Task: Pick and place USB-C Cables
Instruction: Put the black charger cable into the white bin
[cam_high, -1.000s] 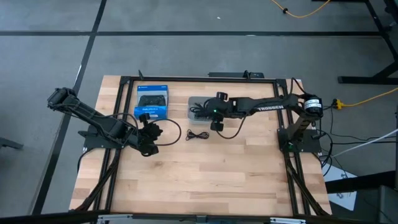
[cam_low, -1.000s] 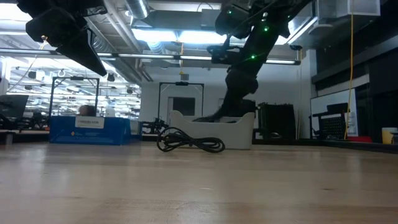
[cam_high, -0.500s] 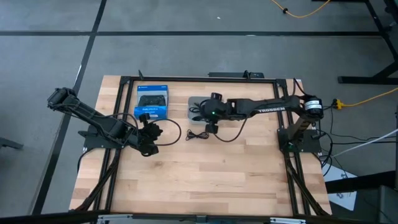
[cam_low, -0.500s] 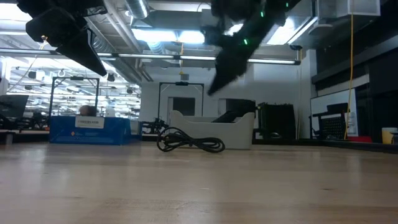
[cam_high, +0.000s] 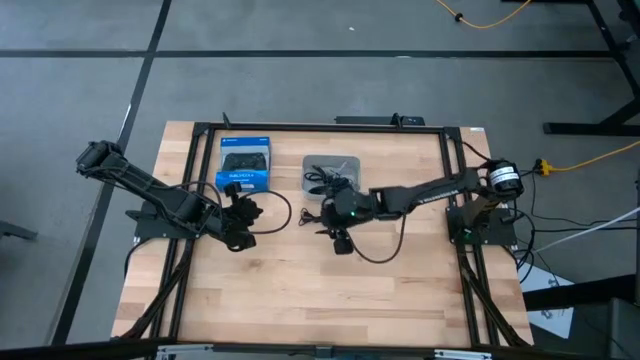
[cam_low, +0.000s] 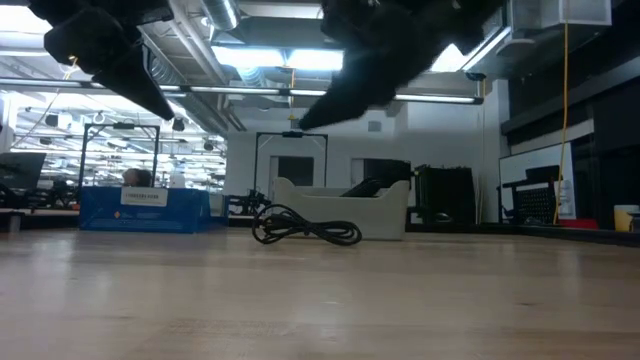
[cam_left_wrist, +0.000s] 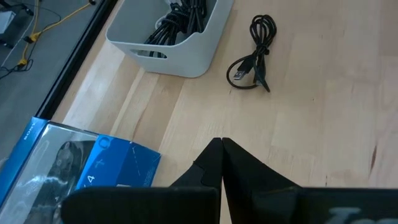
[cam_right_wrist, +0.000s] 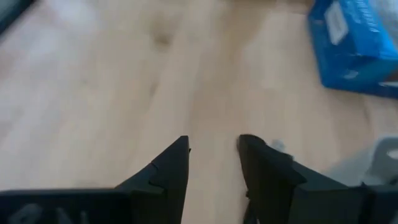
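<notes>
One black coiled USB-C cable lies flat on the wood just near of the white bin; it also shows in the left wrist view and the low view. More black cables lie piled in the bin. My right gripper is open and hovers above the table just near and right of the loose cable. My left gripper is shut and hangs above the table left of the cable.
The blue box stands left of the bin near the far edge, and it shows ahead of my right gripper. A black metal frame runs around the tabletop. Bare wood stretches toward the near edge.
My right gripper has risen out of the white bin and swung toward the table's near edge, ending above the wood beside the loose cable. The loose cable has stayed where it was.
</notes>
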